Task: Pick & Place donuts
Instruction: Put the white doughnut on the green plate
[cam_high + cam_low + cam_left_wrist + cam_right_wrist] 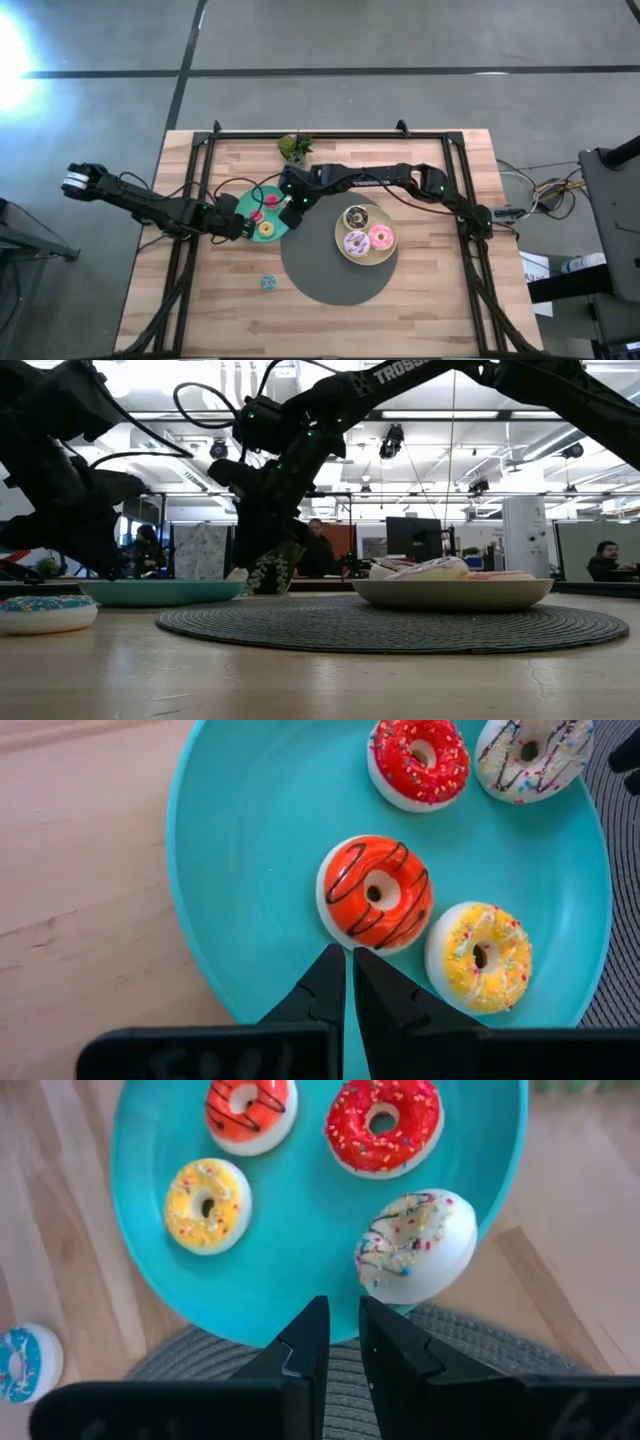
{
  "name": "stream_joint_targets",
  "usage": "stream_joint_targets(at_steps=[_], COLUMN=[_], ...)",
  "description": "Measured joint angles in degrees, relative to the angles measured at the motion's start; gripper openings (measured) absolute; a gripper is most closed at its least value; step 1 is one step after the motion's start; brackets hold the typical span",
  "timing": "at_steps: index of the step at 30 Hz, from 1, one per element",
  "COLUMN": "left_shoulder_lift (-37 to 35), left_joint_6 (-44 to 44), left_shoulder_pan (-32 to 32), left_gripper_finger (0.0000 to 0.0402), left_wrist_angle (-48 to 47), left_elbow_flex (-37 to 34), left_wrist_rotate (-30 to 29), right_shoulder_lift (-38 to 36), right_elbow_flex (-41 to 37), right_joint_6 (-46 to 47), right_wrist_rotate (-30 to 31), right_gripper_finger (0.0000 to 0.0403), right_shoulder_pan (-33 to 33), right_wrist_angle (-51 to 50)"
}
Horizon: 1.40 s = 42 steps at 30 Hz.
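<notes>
Four small donuts lie on the teal plate (150,1270): orange (375,893), yellow (479,955), red (419,760), white (415,1245); the white one overhangs its rim. Both the left gripper (348,982) and right gripper (340,1342) hover there, fingers nearly together; a nudge could tip it off.

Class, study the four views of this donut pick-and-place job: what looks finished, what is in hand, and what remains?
Looks done: four small iced donuts, including the orange striped one, lie on the round teal plate; three larger ones fill the pale-yellow plate. In hand: nothing; the left gripper and right gripper hover over the teal plate with fingers nearly shut and empty. Left: the blue-iced donut on the wooden table.
</notes>
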Motion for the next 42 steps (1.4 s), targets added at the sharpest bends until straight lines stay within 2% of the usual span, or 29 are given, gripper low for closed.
stream_joint_targets(at_steps=[3, 6, 8, 18, 36, 42], left_shoulder_lift=[0.0, 0.0, 0.0, -0.5, -0.3, -0.3], left_joint_6=[0.0, 0.0, 0.0, -0.3, -2.6, -3.7], left_shoulder_pan=[0.0, 0.0, 0.0, -0.9, -1.0, -1.0], left_gripper_finger=[0.0000, 0.0000, 0.0000, 0.0000, 0.0000, 0.0000], left_wrist_angle=[0.0, 0.0, 0.0, -0.3, -0.7, 1.8], left_elbow_flex=[0.0, 0.0, 0.0, 0.1, -2.0, -3.6], left_wrist_rotate=[0.0, 0.0, 0.0, 0.4, 0.9, 0.8], right_shoulder_lift=[0.0, -0.2, -0.3, 0.2, 1.6, 1.6], right_elbow_flex=[0.0, 0.0, 0.0, -0.4, 0.8, 0.5], right_joint_6=[-0.7, -2.1, -3.5, -5.8, -5.4, -9.0], right_wrist_rotate=[1.4, 8.8, 11.4, 11.2, 4.3, -3.2], right_gripper_finger=[0.0052, 0.0052, 0.0052, 0.0052, 0.0052, 0.0052], right_shoulder_pan=[0.3, 0.8, 0.8, -0.2, 0.4, 1.2], right_wrist_angle=[0.2, 0.2, 1.0, 2.7, 3.0, 3.6])
